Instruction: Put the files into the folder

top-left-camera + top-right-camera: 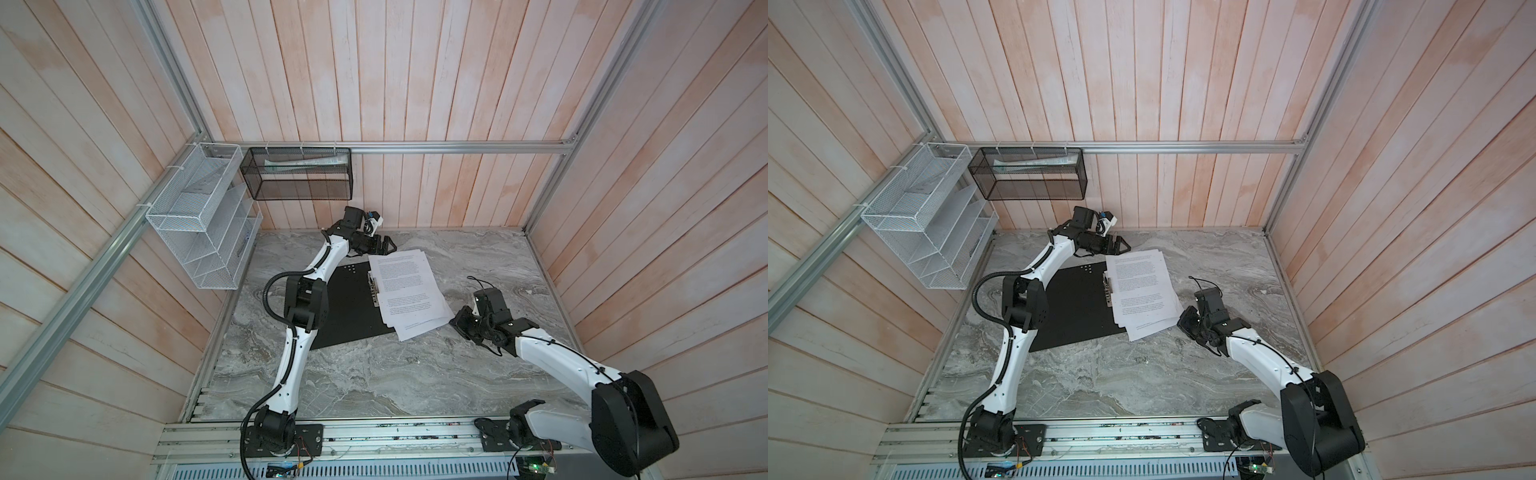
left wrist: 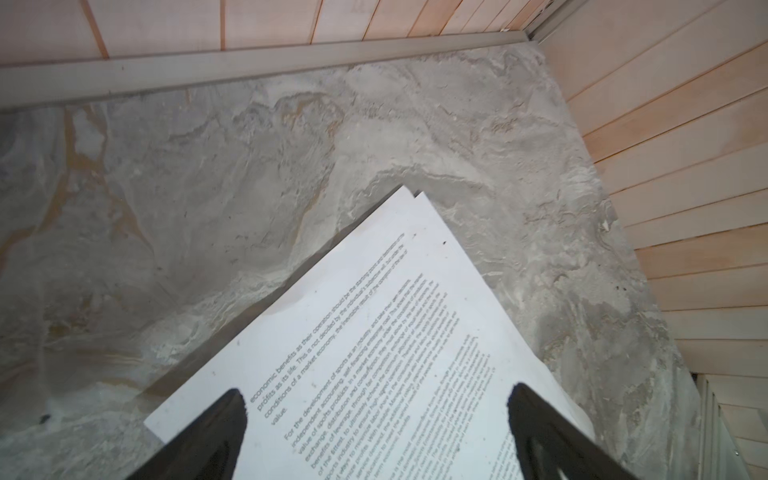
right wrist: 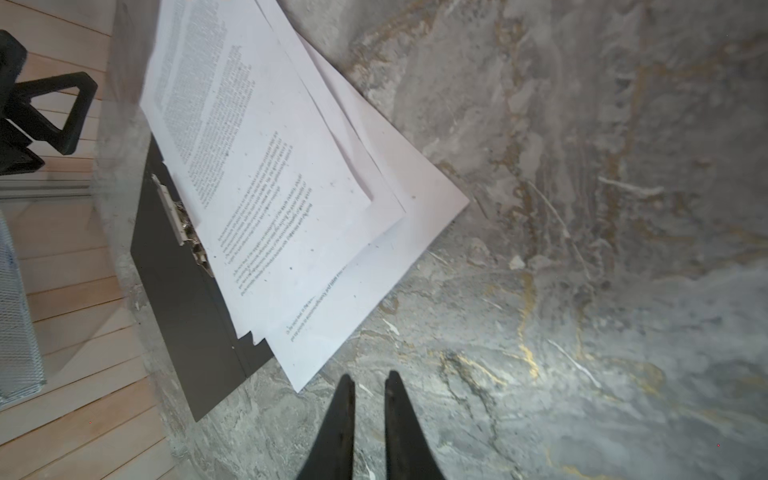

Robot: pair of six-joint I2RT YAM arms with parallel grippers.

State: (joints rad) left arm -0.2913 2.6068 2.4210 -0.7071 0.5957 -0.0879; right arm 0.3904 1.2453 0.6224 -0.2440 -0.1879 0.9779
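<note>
1. The folder (image 1: 345,307) lay open, black side up, in the middle of both top views. The files (image 1: 409,291) sat fanned across its right half, their right and lower edges hanging off onto the tabletop (image 1: 374,374). I judged that closing the cover like that would crease the overhang or leave it outside.
2. The left gripper (image 2: 376,392) stood wide open and empty at the files' upper corner. Closing there might have pinched only the top sheet and spread the fan further.
3. The right gripper (image 3: 369,376) was nearly closed, holding nothing, just off the files' lower right corner. A push from there could have ridden over the thin edges or buckled the sheets instead of sliding them.
4. The clip (image 3: 178,216) lay along the files' left edge, and I could not tell whether any sheet was under it. Sheets shoved left might have jammed against it.
5. I saw nothing pinning the folder down, so a hard push might have dragged it and the files together toward the left of the frame.
</note>
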